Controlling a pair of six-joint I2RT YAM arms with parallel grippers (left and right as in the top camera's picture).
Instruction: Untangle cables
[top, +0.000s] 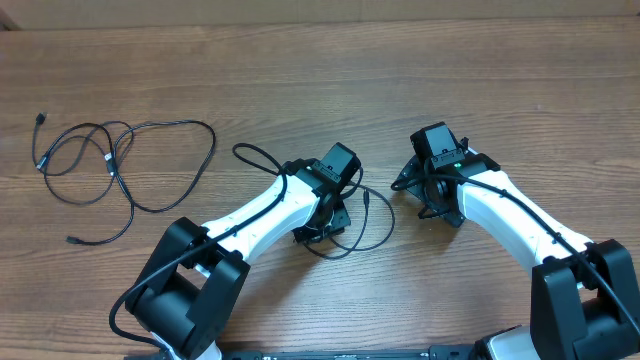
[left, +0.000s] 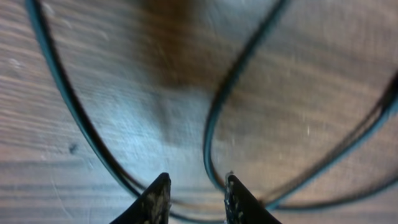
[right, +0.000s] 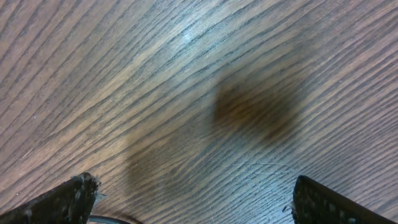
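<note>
My L gripper (left: 196, 182): jaws narrowly apart, cable loop (left: 210, 134) btwn tips, centre of table (top: 320, 70). Other cables (top: 120, 165) lie near left edge. R gripper (right: 193, 190) is wide apart, empty. Risk: if I close, I may pinch two strands and tighten the tangle.

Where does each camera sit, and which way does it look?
Overhead: above the table, looking straight down; left arm, right arm, cables.
Left wrist: on left arm, facing down at the table; left end effector, a cable loop.
Right wrist: on right arm, facing down at the table; right end effector, open.
Shared: overhead and left wrist show that loop.
</note>
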